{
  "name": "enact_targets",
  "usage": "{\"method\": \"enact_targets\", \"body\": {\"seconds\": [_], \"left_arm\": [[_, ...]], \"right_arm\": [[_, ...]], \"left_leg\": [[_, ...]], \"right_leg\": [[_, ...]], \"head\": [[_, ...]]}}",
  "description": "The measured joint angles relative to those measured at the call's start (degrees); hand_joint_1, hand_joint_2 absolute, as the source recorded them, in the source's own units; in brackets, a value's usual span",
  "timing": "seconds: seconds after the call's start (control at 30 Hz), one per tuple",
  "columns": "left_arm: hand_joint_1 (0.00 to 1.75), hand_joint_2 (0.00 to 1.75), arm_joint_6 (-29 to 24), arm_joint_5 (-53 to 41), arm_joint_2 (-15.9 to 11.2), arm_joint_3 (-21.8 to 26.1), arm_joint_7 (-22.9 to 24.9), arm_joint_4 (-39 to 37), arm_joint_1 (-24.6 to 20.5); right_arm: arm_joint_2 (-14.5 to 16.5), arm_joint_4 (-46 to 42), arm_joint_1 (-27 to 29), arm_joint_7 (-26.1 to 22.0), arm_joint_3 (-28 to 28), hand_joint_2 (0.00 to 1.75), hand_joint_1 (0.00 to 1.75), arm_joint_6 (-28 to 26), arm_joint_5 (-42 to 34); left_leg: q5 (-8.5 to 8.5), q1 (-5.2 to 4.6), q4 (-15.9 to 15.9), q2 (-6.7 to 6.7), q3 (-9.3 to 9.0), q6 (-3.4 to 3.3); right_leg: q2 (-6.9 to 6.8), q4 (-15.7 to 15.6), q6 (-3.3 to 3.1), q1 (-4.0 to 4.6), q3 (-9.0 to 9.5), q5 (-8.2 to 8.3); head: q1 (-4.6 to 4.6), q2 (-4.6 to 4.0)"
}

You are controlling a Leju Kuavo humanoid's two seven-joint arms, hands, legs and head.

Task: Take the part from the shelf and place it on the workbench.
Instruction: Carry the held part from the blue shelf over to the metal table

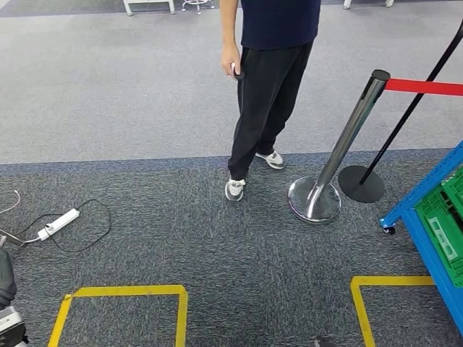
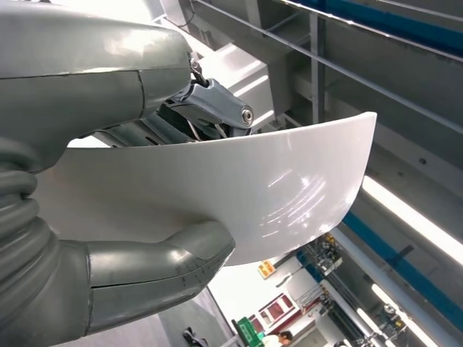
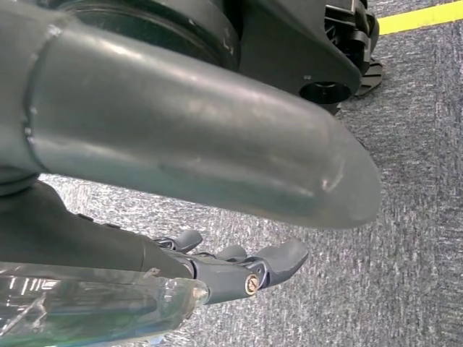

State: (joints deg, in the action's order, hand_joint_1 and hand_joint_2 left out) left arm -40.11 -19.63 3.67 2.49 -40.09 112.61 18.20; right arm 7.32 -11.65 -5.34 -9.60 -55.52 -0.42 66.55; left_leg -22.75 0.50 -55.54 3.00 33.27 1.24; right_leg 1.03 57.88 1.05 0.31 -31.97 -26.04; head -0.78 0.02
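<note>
A white, glossy, curved part (image 2: pixel 262 195) lies in my left hand (image 2: pixel 109 101), pinched between the thick grey thumb (image 2: pixel 163 264) on one face and the darker fingers (image 2: pixel 215 105) on the other. The part sticks out well past the hand, with the ceiling behind it. My right hand (image 3: pixel 218 152) hangs over grey carpet, its thumb and dark fingers (image 3: pixel 251 271) apart with nothing between them. The blue shelf (image 1: pixel 431 188) stands at the right edge of the head view, holding a green crate (image 1: pixel 445 224).
A person (image 1: pixel 270 79) stands ahead on the carpet, a small dark object in one hand. A tilted chrome stanchion (image 1: pixel 328 173) with a red belt and a black pole base (image 1: pixel 362 183) stand beside the shelf. A power strip (image 1: pixel 58 223) and yellow floor tape (image 1: pixel 128 292) lie nearer.
</note>
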Motion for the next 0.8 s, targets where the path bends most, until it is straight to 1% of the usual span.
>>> {"method": "enact_targets", "body": {"seconds": [0.8], "left_arm": [[1.75,1.75,0.0,-0.1,0.0,0.0,0.0,0.0,0.0]], "right_arm": [[0.0,0.0,-0.1,-0.2,0.0,0.00,0.00,0.3,0.0]], "left_leg": [[0.03,-0.07,0.0,0.00,0.05,-0.02]], "right_leg": [[0.00,-0.1,0.08,-0.08,0.00,0.06]], "head": [[-0.01,0.00]]}}
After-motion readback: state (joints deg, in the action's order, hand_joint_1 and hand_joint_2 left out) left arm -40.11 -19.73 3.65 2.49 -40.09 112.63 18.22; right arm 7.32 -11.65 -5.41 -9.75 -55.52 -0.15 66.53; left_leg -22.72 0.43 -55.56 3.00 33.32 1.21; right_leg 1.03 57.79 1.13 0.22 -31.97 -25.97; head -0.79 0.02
